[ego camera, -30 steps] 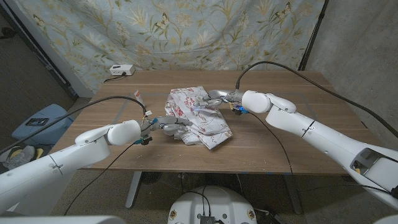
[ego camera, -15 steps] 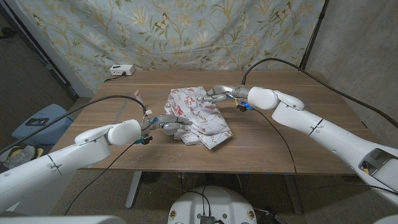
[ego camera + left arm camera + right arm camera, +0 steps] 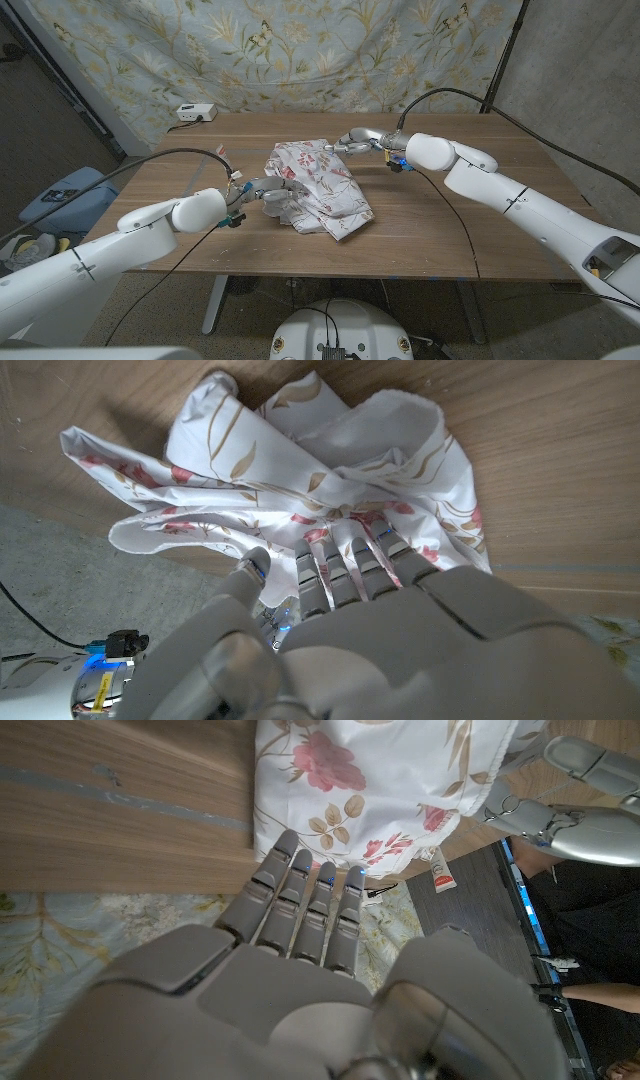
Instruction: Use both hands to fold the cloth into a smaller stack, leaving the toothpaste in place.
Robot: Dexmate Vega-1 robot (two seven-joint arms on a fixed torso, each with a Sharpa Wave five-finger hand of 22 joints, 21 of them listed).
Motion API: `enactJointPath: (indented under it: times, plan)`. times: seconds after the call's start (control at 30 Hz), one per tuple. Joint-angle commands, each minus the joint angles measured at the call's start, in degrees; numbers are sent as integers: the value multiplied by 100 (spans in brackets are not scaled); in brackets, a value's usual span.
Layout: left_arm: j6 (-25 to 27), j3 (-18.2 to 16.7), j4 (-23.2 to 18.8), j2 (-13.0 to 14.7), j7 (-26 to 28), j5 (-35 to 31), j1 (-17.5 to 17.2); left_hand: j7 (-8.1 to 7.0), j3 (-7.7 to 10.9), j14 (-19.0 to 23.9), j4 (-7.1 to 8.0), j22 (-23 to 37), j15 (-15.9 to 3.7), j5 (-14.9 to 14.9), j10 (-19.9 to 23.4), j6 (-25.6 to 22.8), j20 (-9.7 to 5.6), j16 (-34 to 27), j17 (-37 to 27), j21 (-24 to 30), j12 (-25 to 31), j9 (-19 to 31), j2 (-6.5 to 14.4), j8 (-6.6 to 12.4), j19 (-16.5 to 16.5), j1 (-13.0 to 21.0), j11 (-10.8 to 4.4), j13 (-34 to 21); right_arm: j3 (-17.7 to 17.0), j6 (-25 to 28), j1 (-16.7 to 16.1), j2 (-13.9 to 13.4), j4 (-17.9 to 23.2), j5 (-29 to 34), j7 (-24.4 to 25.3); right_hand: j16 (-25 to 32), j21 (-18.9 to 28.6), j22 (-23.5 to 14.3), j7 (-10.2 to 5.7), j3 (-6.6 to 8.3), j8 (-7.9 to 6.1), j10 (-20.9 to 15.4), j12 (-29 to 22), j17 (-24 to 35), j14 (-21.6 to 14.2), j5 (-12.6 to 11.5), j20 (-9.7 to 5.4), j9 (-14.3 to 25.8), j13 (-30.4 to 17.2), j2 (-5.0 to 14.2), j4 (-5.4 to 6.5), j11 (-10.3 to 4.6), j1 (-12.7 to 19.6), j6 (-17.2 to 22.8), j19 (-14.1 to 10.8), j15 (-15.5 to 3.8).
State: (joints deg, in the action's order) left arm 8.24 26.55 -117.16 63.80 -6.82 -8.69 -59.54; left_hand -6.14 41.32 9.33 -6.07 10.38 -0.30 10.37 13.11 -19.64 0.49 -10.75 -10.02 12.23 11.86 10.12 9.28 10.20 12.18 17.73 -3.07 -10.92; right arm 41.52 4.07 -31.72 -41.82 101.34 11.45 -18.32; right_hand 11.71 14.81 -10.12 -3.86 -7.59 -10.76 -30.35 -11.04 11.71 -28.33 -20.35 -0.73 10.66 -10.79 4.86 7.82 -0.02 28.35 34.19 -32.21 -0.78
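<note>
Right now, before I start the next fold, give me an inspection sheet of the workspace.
Surface: wooden table, bare wood around the cloth.
Job's things: floral cloth bunched mid-table; toothpaste lies apart, toward the far left.
Clutter: white box at the far left corner.
Hands: left hand has its fingers on the cloth's left edge, grip unclear; right hand is at the cloth's far right edge, fingers extended, holding nothing.
Cables: black cables loop over both arms.
Surroundings: floral backdrop behind; blue bin on the floor at left.
</note>
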Motion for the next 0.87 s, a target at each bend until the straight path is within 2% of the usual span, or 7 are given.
enactJointPath:
  times: [0.03,0.4,0.87]
  plan:
    - [113,-185,-263,8,317,1,-107,12,17,9,-26,-4,-26,0,10,-38,-9,23,-5,-31,4,10,15,24,-6,63,-32,-6,-189,6,-25,-144,-65,-134,148,9,-24,-14,-10,-16,-42,-70,-24,18,-11,-29,-1,-4,-12,37,24,-10,-23,27,-36,-41]
    - [8,-156,-212,-140,308,9,32,9,20,21,-30,-6,-31,1,19,-52,-6,22,-3,-29,6,10,12,28,-1,68,-37,-5,-302,119,-75,-338,-46,-173,183,10,-39,-13,-18,-14,-39,-86,-26,12,-14,-38,-6,-4,-13,56,8,-22,-8,21,-39,-43]
    - [127,-340,-343,25,309,169,-112,21,15,24,-34,-10,-26,0,25,-53,0,24,-4,-26,6,10,10,27,14,72,-32,-5,-357,135,-63,-285,-282,-310,340,14,-56,-13,-13,-11,-44,-107,-28,5,-24,-48,-14,-4,-14,79,-12,-29,14,33,-45,-53]
